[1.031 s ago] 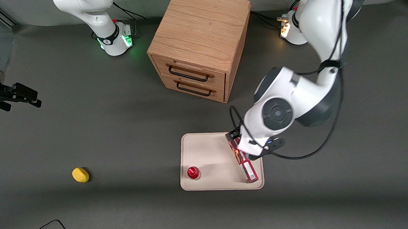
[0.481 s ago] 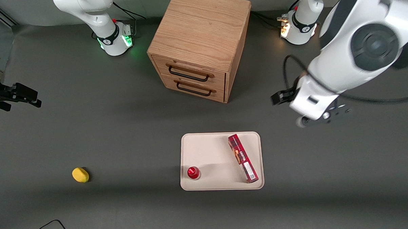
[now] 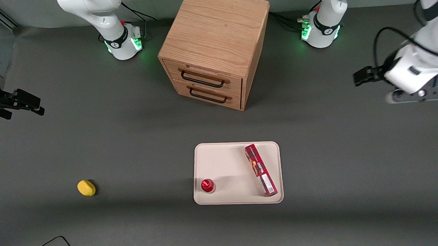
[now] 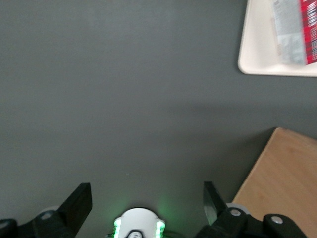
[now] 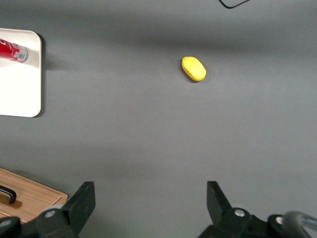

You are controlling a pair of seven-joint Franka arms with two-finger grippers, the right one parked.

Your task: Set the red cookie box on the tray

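Observation:
The red cookie box point(image 3: 260, 170) lies flat on the cream tray point(image 3: 227, 162), slanted along the tray's side toward the working arm's end, with its white label patch nearest the front camera. My left gripper point(image 3: 416, 94) hangs high over bare table far toward the working arm's end, well clear of the tray. It is open and empty, fingers wide apart in the left wrist view point(image 4: 146, 203). That view also shows a corner of the tray point(image 4: 260, 49) with the box's cabinet-side end point(image 4: 292, 29) on it.
A small red-capped bottle point(image 3: 208, 185) stands on the tray's corner nearest the camera, toward the parked arm. A wooden two-drawer cabinet point(image 3: 214, 46) stands farther from the camera than the tray. A yellow lump point(image 3: 86, 188) lies toward the parked arm's end.
The gripper, at the box on the tray a second ago, has let go, risen and swung away toward the working arm's end. The box stays on the tray.

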